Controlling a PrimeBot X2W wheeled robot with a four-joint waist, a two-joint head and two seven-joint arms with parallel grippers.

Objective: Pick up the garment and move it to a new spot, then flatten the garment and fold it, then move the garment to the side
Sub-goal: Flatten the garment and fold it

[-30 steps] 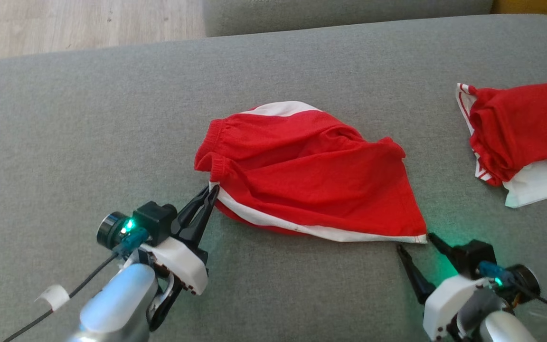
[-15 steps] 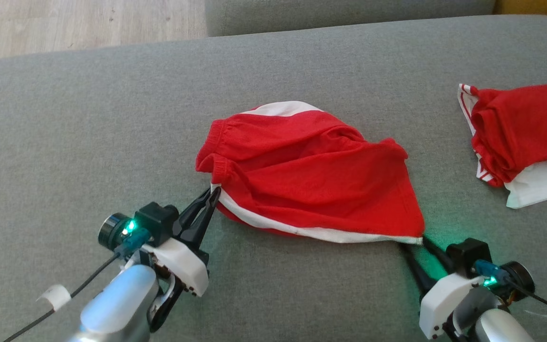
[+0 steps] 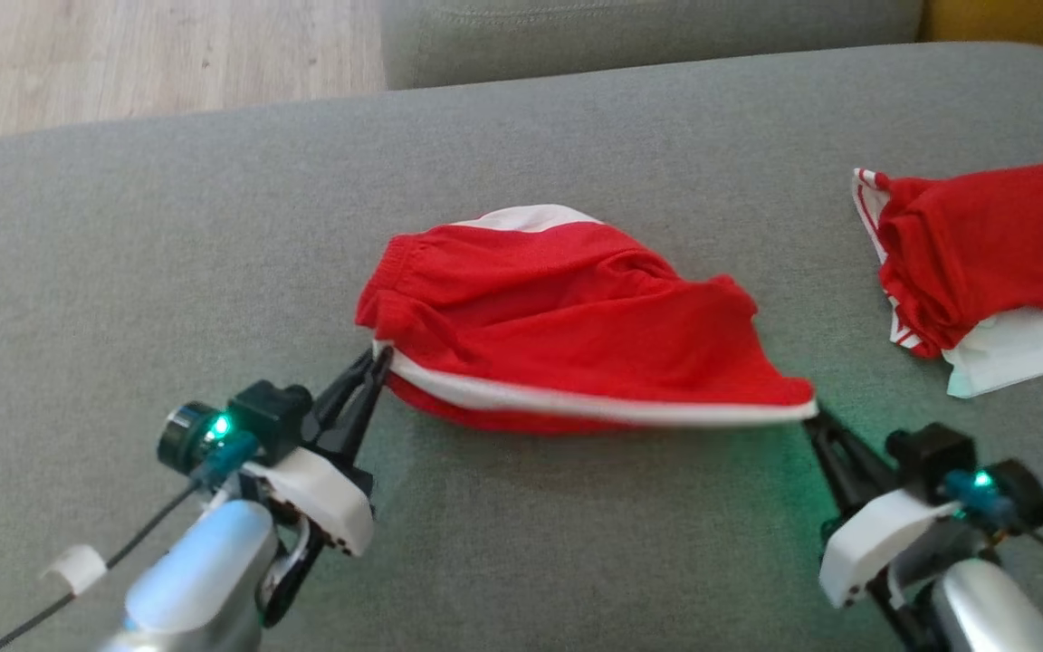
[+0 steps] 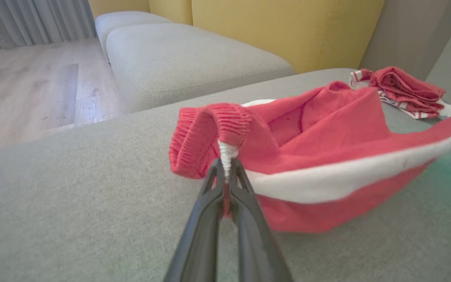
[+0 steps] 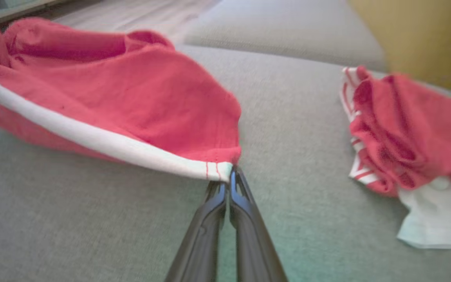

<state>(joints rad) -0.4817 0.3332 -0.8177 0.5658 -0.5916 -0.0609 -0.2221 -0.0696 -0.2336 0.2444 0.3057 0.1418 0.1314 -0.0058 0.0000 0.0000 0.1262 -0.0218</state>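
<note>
Holding the red garment (image 3: 567, 317) midway on the grey cushion (image 3: 168, 226), my left claw (image 3: 375, 360) grips its waistband corner, my right claw (image 3: 813, 418) only the hem tip; this thin bite may slip under tension.

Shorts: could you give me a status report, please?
Left gripper shut on shorts waist corner. Right gripper shut on hem corner. Edge stretched between them. Second garment apart, right.
</note>
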